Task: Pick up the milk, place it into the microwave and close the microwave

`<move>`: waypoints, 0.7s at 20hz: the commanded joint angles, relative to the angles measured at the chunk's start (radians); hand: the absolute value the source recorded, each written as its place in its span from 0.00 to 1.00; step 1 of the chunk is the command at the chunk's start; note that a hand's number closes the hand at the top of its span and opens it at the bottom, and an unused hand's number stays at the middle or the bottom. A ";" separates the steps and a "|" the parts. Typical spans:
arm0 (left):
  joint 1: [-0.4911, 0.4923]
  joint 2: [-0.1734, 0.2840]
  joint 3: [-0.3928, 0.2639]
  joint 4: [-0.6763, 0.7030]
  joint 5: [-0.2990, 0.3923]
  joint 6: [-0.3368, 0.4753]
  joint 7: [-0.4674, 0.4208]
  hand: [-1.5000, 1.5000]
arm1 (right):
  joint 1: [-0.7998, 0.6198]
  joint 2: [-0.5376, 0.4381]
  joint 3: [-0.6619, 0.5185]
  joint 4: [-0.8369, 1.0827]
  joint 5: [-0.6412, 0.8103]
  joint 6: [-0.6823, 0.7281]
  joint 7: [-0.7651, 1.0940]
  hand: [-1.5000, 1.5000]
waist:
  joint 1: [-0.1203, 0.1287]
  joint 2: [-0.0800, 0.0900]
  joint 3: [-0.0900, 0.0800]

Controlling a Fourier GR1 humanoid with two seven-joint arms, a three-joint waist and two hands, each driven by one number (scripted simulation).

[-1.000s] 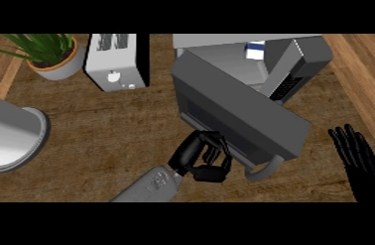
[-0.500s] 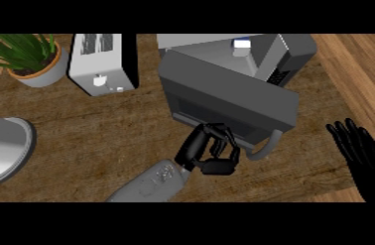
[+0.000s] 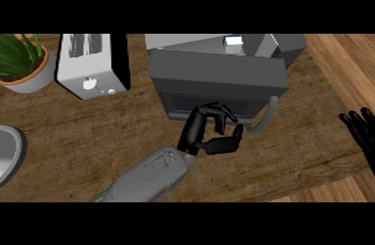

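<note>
Looking down from the head, we see the left robot hand (image 3: 209, 135) at the front of the microwave (image 3: 219, 73), its fingers (image 3: 218, 110) curled against the dark door (image 3: 212, 102) and its thumb (image 3: 233, 137) bent up toward them; they close on nothing we can make out. Just right of that hand the door's pale handle (image 3: 267, 115) curves down from the door's right edge, its lower end near the thumb. Beyond the hand, past the door's top edge, we glimpse the milk (image 3: 233, 41) inside the microwave: only a small white-and-blue top shows, so we cannot tell its long axis or which way it points. The right robot hand (image 3: 360, 132) rests open at the view's right edge, fingers up, well apart from the microwave. Up and to the left of the left hand stands a toaster (image 3: 92, 65) on the wooden tabletop (image 3: 81, 135), with a potted plant (image 3: 22, 60) farther left. A grey round rim (image 3: 11, 152) shows at the far left edge.
</note>
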 commanded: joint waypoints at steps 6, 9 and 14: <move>-0.124 0.000 0.038 0.071 0.125 0.115 0.042 0.00 | -0.107 -0.113 -0.118 -0.049 0.064 -0.059 0.007 0.00 | -0.058 0.010 0.001; -0.143 0.000 0.079 0.075 0.176 0.137 0.030 0.00 | -0.152 -0.165 -0.150 -0.061 0.133 -0.086 -0.006 1.00 | -0.051 0.023 0.000; -0.159 0.000 0.093 0.062 0.231 0.166 -0.014 0.00 | -0.191 -0.188 -0.169 -0.059 0.159 -0.110 -0.002 1.00 | -0.050 0.032 0.000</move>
